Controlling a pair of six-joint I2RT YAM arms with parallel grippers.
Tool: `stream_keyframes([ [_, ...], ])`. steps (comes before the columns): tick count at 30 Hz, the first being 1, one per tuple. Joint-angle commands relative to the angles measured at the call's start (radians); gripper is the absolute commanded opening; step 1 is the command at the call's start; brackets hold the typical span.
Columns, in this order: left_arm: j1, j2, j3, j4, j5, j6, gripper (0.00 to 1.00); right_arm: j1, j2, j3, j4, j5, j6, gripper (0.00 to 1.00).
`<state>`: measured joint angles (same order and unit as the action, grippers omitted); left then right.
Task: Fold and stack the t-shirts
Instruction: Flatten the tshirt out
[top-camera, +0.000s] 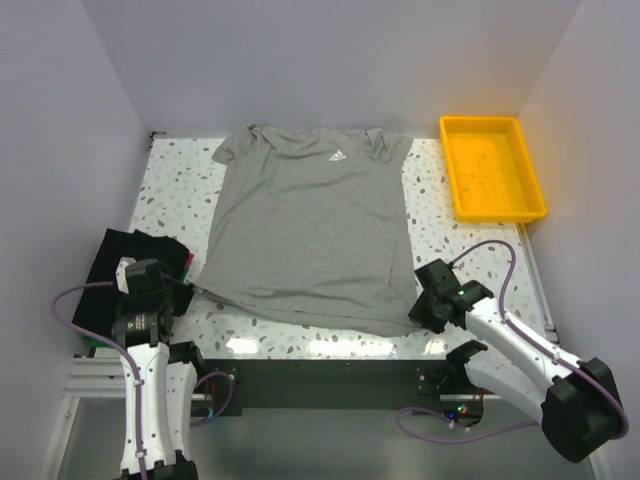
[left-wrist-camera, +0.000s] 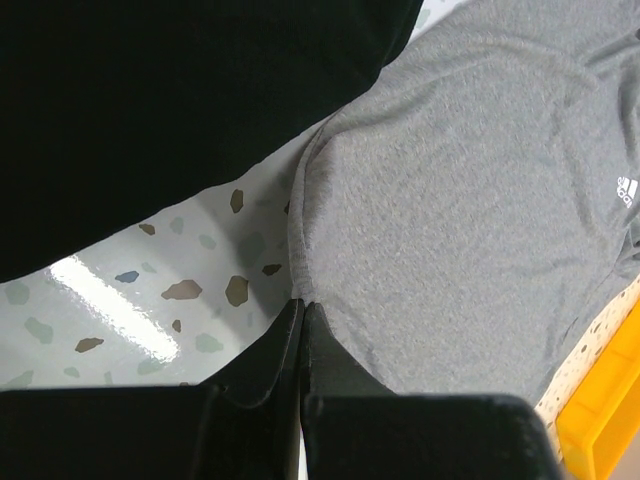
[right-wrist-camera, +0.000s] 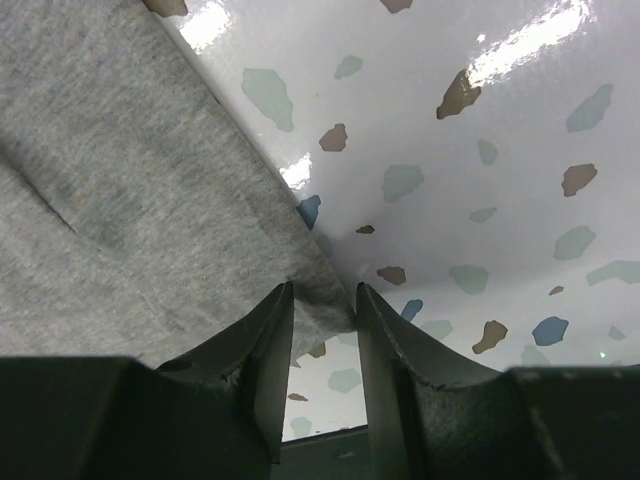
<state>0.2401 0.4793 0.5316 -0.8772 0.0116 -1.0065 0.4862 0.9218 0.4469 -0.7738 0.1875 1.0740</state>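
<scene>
The first fold of the grey t-shirt (top-camera: 310, 230), spread flat mid-table, is in hand: the left gripper (left-wrist-camera: 302, 325) is clamped on its near-left hem corner, and the right gripper (right-wrist-camera: 325, 335) straddles the near-right corner, jaws apart. Next, the right jaws should close before both carry the hem far. The glossy speckled table (top-camera: 170, 180) sits between plain white walls.

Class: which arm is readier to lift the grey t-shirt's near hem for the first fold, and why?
Probably left. The left gripper is shut on the grey t-shirt at its hem corner; the right gripper only straddles its corner, jaws apart.
</scene>
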Motion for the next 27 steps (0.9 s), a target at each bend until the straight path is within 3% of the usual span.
stream_keyframes([
  [1, 0.008, 0.005, 0.008, 0.05, -0.002, 0.022, 0.01, -0.003, -0.005, -0.001, 0.025, 0.001, 0.023, 0.35],
  [5, 0.007, 0.002, 0.016, 0.049, -0.009, 0.025, 0.01, -0.003, -0.011, 0.05, -0.013, 0.012, 0.0, 0.22],
  [8, 0.007, -0.001, 0.019, 0.052, -0.009, 0.029, 0.0, -0.008, -0.032, 0.099, -0.053, 0.021, -0.022, 0.01],
  [14, 0.007, -0.004, 0.011, 0.055, -0.009, 0.042, 0.0, -0.08, -0.067, 0.217, -0.154, 0.038, -0.12, 0.0],
  [21, 0.007, -0.013, -0.013, 0.067, 0.033, 0.062, 0.0, -0.29, -0.113, 0.283, -0.22, -0.023, -0.261, 0.0],
  [27, 0.007, -0.027, -0.019, 0.063, 0.073, 0.071, 0.03, -0.337, -0.11, 0.323, -0.265, -0.019, -0.296, 0.0],
])
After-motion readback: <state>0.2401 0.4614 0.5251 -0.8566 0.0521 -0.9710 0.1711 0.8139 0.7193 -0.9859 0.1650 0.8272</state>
